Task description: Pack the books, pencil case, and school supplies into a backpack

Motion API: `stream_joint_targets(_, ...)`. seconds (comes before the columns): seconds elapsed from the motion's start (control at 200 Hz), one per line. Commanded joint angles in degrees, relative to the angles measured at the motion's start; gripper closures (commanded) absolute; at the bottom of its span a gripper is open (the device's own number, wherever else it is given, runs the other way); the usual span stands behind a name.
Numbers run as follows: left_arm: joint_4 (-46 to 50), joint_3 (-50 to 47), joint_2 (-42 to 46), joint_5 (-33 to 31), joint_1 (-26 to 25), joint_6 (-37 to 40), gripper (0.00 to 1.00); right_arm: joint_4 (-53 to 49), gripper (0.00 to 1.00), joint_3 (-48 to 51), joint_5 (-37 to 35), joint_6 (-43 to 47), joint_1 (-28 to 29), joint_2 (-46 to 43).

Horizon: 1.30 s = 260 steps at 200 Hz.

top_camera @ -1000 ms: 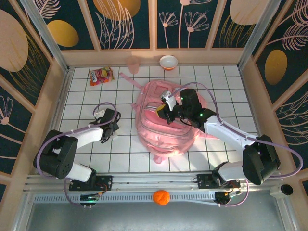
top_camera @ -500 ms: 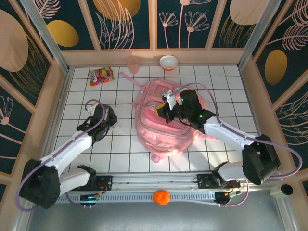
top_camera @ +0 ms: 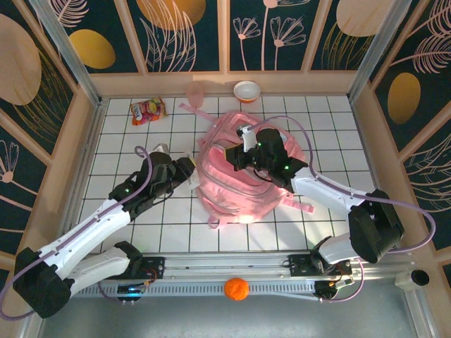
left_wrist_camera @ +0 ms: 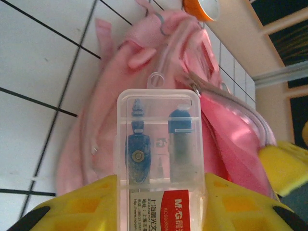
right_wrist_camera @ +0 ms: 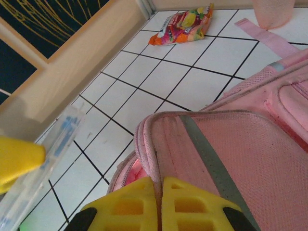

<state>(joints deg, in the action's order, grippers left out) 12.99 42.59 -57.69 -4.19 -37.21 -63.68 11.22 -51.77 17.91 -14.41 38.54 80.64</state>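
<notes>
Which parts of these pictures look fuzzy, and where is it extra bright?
Left wrist view: the pencil case is very close to the lens, so it looks huge, and the backpack behind is soft. Right wrist view: the pencil case at the lower left edge is smeary; the snack packet is clearer. Top view: the backpack's near edge glows washed-out bright.

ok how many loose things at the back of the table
3: snack packet at far left, pink cup near the middle, bowl just right of it. The backpack may hide more.
</notes>
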Motion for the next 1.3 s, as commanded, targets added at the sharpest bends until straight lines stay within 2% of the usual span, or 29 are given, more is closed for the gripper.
stream_joint_targets(0.0,-4.8,3.06,-1.74,1.51,-2.03,-3.27,0.64,6.14,1.0,-3.5,-2.37,-3.56,0.28,-0.31)
stream_joint_targets(0.45,-12.4,5.46,-9.55,-0.56,-4.7,-5.38,0.56,7.91,1.0,-5.05,-0.08,-4.04,0.35,0.75)
stream_joint_targets(0.681,-19.85,3.64,-11.06,1.73,-4.72,-7.16,0.53,10.04,1.0,-4.9,2.54,-4.28,0.38,0.85)
stream_joint_targets(1.166,-20.3,1.37,-16.26,0.44,-4.98,-8.68,0.53,10.83,1.0,-4.99,2.84,-4.48,0.3,-0.03)
stream_joint_targets(1.296,-21.61,1.27,-17.16,1.42,-4.92,-9.02,0.49,10.84,1.0,-4.67,2.48,-4.23,0.13,-0.11)
